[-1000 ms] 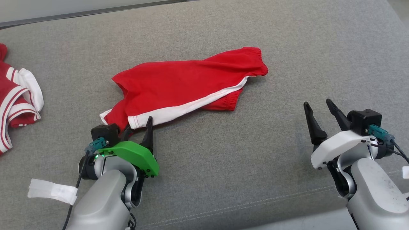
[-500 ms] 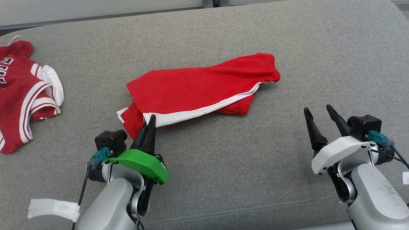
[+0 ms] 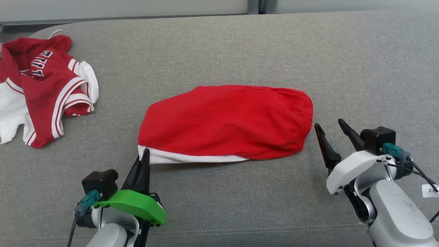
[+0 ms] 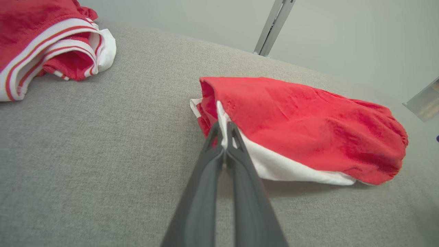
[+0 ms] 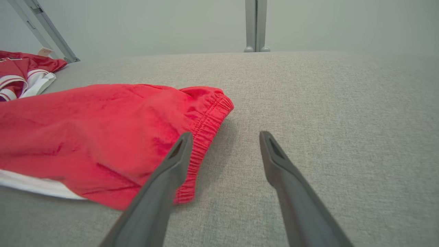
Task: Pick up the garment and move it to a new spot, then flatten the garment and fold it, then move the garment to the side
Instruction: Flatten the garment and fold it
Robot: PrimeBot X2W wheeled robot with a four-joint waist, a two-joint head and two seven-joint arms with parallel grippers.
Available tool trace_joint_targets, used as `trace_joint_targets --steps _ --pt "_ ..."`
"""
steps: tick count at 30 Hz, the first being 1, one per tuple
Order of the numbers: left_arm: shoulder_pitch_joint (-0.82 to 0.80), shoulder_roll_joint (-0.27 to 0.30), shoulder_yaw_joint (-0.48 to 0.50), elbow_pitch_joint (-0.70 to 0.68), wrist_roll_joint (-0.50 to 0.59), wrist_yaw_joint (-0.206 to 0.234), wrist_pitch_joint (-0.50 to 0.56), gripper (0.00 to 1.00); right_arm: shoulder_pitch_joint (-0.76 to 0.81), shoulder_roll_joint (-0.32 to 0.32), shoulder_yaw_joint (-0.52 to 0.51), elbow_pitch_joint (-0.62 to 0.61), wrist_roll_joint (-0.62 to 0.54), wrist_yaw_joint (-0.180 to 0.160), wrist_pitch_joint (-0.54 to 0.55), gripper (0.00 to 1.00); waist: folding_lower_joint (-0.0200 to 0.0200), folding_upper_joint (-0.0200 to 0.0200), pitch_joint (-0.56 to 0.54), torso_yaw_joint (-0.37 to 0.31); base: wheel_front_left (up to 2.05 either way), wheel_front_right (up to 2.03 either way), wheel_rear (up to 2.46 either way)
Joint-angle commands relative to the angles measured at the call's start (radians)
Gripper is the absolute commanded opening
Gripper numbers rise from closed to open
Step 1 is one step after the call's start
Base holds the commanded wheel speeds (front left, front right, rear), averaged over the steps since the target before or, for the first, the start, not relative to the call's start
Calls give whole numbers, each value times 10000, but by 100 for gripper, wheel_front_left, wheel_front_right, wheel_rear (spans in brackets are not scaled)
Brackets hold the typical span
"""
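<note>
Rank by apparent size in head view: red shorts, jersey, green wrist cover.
1. red shorts
2. jersey, partly cut off at the left edge
3. green wrist cover, smallest despite being nearest the camera

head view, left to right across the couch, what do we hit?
red-and-white jersey → left gripper, shut on the shorts' white-trimmed corner → red shorts → right gripper, open
</note>
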Motion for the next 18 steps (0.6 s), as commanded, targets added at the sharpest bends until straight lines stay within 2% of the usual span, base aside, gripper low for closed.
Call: trace_joint_targets --steps 1,5,8,9,10,18 --pt "168 116 107 -49 -97 65 -16 0 107 -75 119 -42 60 -3 81 100 0 -1 15 40 0 0 0" --pt "244 204 240 310 -177 54 -71 0 193 -244 681 -137 105 -3 256 100 0 -1 74 19 0 0 0" --pt "109 31 287 750 -310 -67 -119 2 271 -420 1128 -288 93 -3 195 100 0 -1 100 -21 0 0 0" --pt "30 12 320 942 -320 -93 -136 55 287 -515 1341 -391 56 -3 146 100 0 -1 106 -36 0 0 0" --pt "-41 -21 345 1098 -289 -85 -171 100 325 -613 1516 -494 25 -3 89 100 0 -1 108 -53 0 0 0" --pt "55 -86 818 1622 36 -27 -370 100 586 -1594 2695 -1531 -779 -5 -245 100 0 -1 15 19 0 0 0"
